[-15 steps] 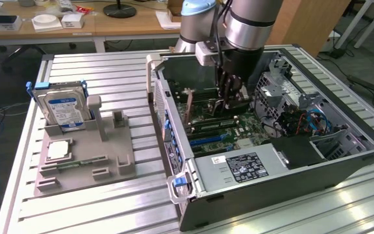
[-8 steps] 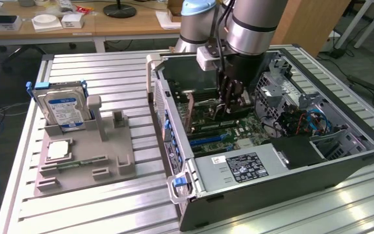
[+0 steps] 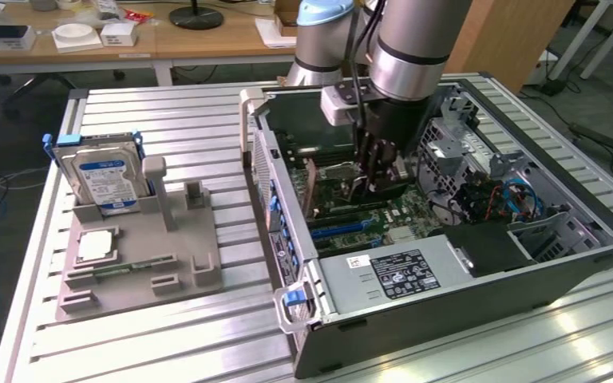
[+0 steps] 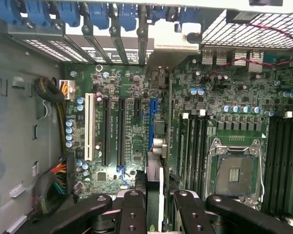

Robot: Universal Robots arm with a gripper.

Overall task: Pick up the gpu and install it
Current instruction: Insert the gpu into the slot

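The gpu is a thin dark card, held upright on its edge inside the open computer case, just above the motherboard. My gripper reaches down into the case from above and is shut on the card. In the wrist view the gpu runs edge-on away from between the black fingers. It lies along the blue expansion slot, and its silvery bracket is at the case's rear wall. I cannot tell whether the card's edge sits in the slot.
A CPU socket, memory slots and a white slot flank the card. The power supply and drive cage with cables crowd the case. At the exterior view's left a grey fixture holds a hard drive and a memory stick.
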